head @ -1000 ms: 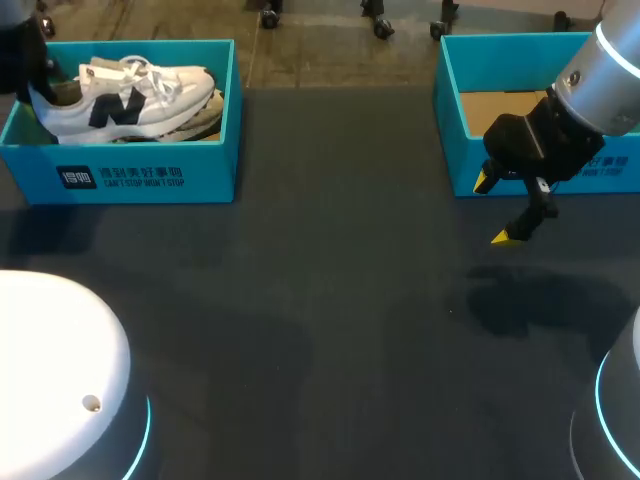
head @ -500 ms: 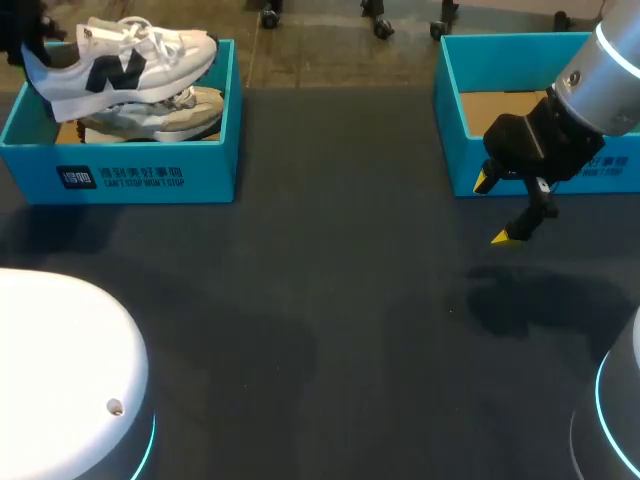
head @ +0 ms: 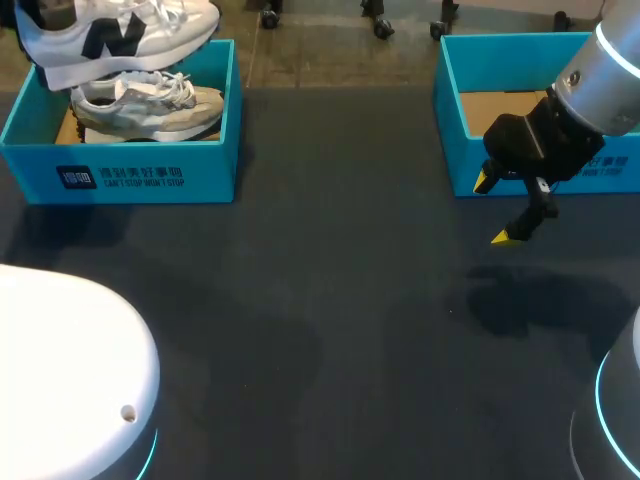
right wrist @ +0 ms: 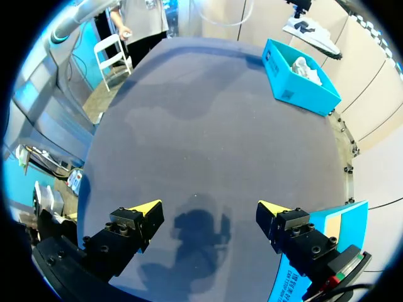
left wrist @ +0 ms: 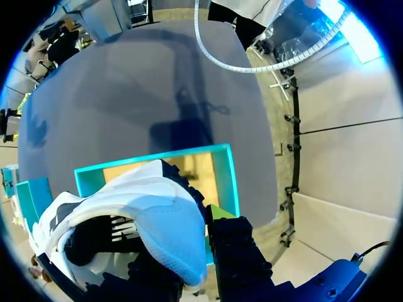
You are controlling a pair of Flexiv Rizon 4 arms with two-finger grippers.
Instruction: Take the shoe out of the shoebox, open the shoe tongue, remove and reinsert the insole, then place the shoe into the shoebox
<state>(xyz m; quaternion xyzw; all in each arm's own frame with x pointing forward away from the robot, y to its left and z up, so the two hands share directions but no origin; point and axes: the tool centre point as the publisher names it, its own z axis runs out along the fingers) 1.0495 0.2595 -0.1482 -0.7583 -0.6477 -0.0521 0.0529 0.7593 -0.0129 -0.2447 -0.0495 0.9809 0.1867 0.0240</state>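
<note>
A white shoe (head: 118,35) with a dark side mark hangs above the left teal shoebox (head: 120,178), clear of its rim. My left gripper (left wrist: 189,264) is shut on the heel of the white shoe (left wrist: 148,217), with the shoebox (left wrist: 225,179) below it; in the head view this gripper is almost wholly cut off at the far left corner. A second, beige shoe (head: 150,105) lies inside that box. My right gripper (head: 503,208) hangs open with nothing in it above the dark table, just in front of the right teal box (head: 452,120). The same right gripper (right wrist: 210,212) shows wide-spread yellow tips.
The right teal box (right wrist: 315,251) has a bare cardboard floor and stands at the table's far right. Dark table surface (head: 330,300) stretches between the two boxes. White arm bases sit at the near left and near right corners.
The left gripper has lifted the white shoe up out of the left shoebox, uncovering the beige shoe beneath. The right arm has stayed still.
</note>
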